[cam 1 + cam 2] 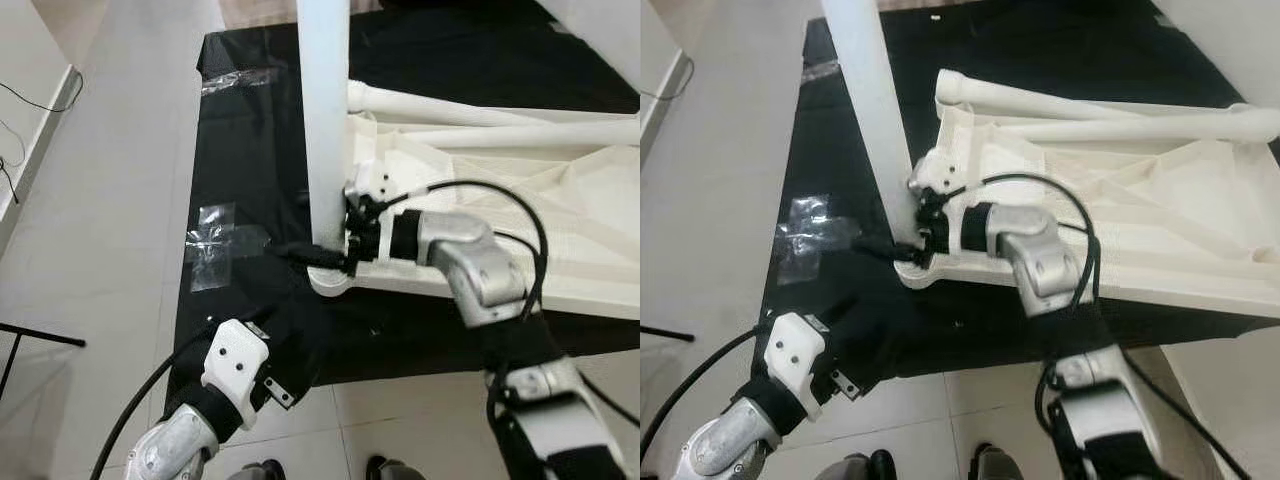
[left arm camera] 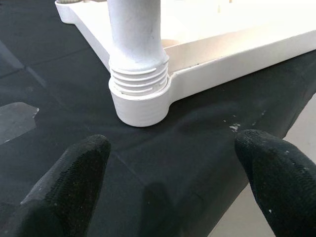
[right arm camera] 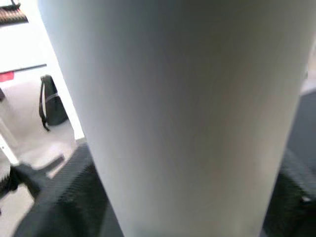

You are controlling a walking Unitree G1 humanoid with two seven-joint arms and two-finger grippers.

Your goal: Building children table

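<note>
Gripping white leg (image 1: 325,110), right tool (image 1: 340,262); left tool (image 2: 168,187) spread over black mat (image 1: 250,130), tiled floor (image 1: 110,230).

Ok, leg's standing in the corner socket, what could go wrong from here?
1. The leg shows exposed threads above the corner socket, so it looks not fully seated; it may be cross-threaded or wobble.
2. The right gripper grips it low on a tall leg; it could tip if released.
3. The left gripper has its jaws open, apart from the leg, giving no support on the tabletop.
</note>
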